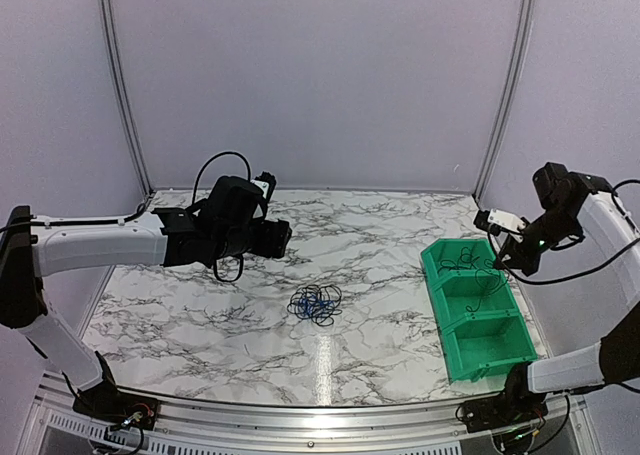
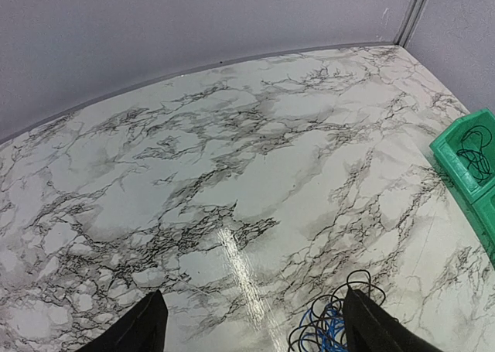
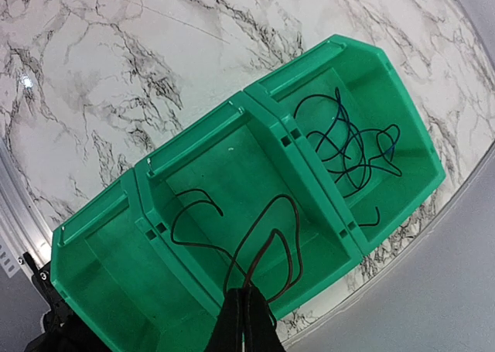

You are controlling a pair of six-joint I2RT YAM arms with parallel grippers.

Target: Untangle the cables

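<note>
A small tangle of blue and black cables (image 1: 315, 303) lies on the marble table near the middle. It also shows in the left wrist view (image 2: 329, 330), by the right finger. My left gripper (image 1: 281, 237) (image 2: 254, 313) is open and empty, hovering above and to the left of the tangle. My right gripper (image 1: 508, 263) (image 3: 247, 305) is shut on a single dark cable (image 3: 271, 224), which hangs in loops into the middle compartment of a green bin (image 3: 255, 116). The bin's far compartment holds loose dark and blue cables (image 3: 352, 139).
The green three-compartment bin (image 1: 437, 293) stands at the right of the table; its nearest compartment looks empty. It also shows in the left wrist view (image 2: 452, 162). Grey walls enclose the back and sides. A metal rail runs along the near edge.
</note>
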